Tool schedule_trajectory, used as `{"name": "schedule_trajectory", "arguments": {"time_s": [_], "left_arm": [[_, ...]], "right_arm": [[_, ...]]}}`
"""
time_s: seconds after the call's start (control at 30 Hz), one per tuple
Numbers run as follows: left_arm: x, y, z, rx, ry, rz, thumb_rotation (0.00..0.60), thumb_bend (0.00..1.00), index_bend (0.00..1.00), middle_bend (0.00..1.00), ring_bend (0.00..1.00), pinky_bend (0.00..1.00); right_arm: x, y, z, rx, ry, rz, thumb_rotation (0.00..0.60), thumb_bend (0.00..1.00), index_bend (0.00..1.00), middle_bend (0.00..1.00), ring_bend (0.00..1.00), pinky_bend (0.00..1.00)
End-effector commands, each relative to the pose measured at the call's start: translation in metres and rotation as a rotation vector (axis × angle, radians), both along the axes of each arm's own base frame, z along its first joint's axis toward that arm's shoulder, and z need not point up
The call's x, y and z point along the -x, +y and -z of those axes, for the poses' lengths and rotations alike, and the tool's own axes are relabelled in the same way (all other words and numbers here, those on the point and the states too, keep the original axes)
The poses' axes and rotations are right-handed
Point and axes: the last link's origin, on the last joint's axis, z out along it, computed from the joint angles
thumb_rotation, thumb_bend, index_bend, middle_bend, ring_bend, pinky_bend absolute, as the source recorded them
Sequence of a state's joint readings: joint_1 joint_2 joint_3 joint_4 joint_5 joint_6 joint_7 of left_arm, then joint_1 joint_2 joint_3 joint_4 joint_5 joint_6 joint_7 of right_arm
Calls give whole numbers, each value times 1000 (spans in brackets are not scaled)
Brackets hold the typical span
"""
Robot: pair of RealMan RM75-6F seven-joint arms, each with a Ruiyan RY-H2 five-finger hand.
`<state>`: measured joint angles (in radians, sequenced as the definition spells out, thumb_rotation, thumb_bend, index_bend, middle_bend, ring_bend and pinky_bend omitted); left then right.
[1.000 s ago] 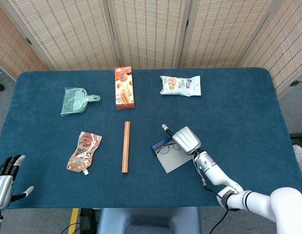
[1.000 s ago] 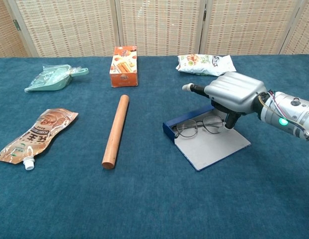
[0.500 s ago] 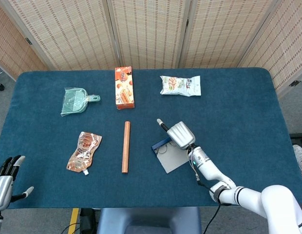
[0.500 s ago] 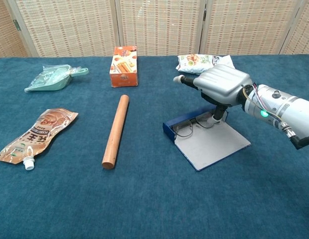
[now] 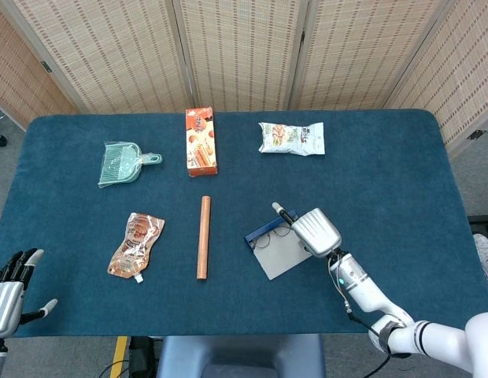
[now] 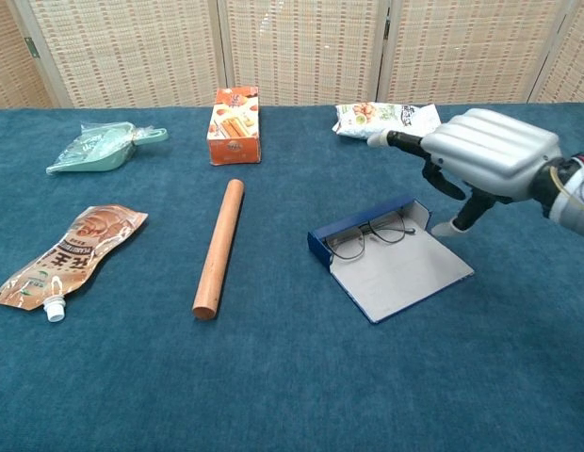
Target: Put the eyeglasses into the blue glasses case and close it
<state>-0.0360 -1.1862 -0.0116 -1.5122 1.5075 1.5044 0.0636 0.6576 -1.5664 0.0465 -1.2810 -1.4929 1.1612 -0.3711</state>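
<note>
Counter (image 6: 273, 395) covered in dark teal, short-napped cloth. Blue glasses case (image 6: 391, 268) lying open near centre-right: rigid, rectangular, dark blue shell with a pale grey flat lid folded out toward the near edge. Eyeglasses (image 6: 372, 233), thin dark wire frame with clear rounded lenses, resting in the tray of the case against its blue back wall. Right hand (image 6: 485, 155), smooth silver-grey metal shell over black jointed fingers (image 6: 405, 142), hovering above and just right of the case; fingers apart, one extended toward the far left, another pointing down with its pale tip beside the case's right corner, contact not resolvable; nothing held. Left hand (image 5: 9, 287) at the near left edge in the head view, silver palm, dark fingers spread, holding nothing, well apart from everything. Elsewhere: plain wooden cylindrical rod (image 6: 219, 247), left of the case; glossy orange spout pouch (image 6: 66, 252) lying flat; translucent green plastic dustpan (image 6: 99, 146); orange cardboard box (image 6: 235, 124); crinkled white snack bag (image 6: 386, 119) along the far side.
</note>
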Motion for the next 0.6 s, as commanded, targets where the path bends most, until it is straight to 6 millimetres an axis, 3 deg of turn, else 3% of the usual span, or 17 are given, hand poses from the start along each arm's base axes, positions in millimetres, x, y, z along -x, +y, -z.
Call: {"name": "schedule_trajectory", "arguments": {"time_s": [0.03, 0.27, 0.6], "left_arm": [[-2, 1, 2, 3, -4, 5, 600, 189, 121, 117, 98, 258], [-7, 4, 3, 11, -3, 25, 600, 189, 121, 117, 98, 258], [-6, 1, 2, 11, -4, 19, 600, 189, 121, 117, 98, 258]], "right_arm": [[12, 12, -2, -15, -29, 3, 600, 150, 213, 767, 955, 856], [22, 31, 12, -43, -45, -19, 600, 181, 259, 800, 970, 865], [41, 26, 22, -15, 0, -9, 600, 181, 290, 840, 1000, 892]]}}
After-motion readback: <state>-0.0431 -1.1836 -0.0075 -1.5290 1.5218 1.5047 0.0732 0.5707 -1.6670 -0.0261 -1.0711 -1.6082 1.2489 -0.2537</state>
